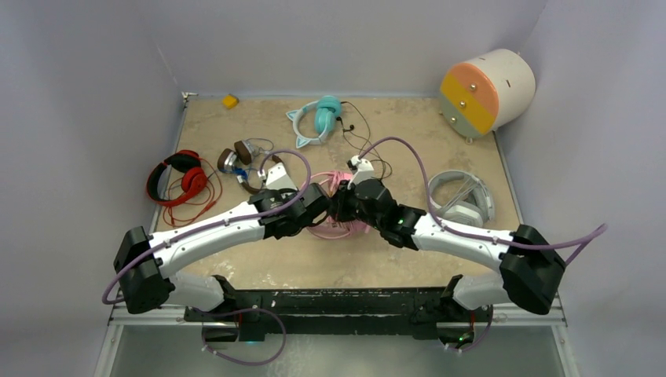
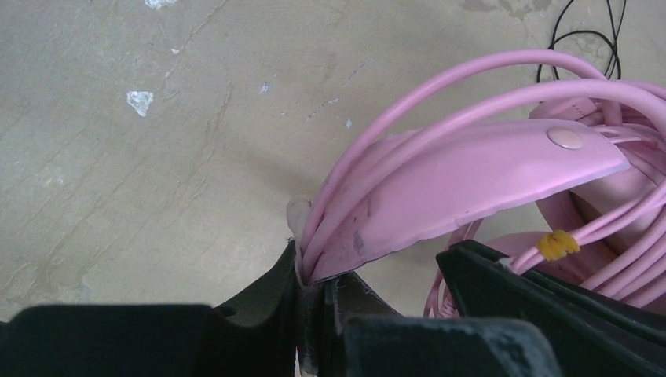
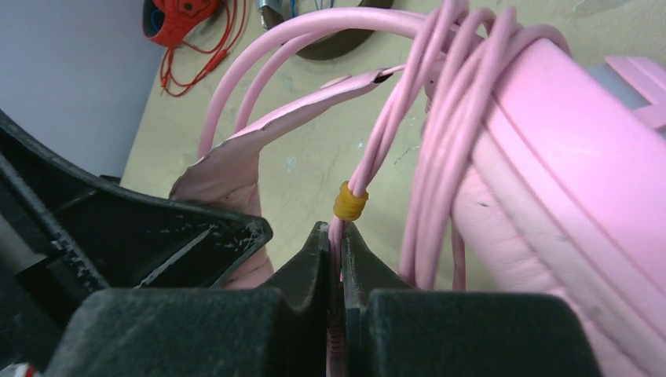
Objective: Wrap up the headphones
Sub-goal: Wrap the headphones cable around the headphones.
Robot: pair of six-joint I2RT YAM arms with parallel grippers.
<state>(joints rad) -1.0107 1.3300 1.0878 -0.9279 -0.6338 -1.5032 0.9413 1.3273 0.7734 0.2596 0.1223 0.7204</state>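
2 arms point(image 1: 228, 224) point(image 1: 463, 236) hide pink headphones point(image 1: 345, 230) (mostly).

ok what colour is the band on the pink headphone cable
Yellow; the small band around the thin pink cable shows best in the right wrist view.

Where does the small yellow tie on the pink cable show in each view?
Left wrist: small yellow tie lower right, on bundled pink cable strands.
Right wrist: centre, just above the shut right gripper pinching that cable.
Top external: not discernible; hidden between the arms.
Shared landmark: the pink over-ear headphones.
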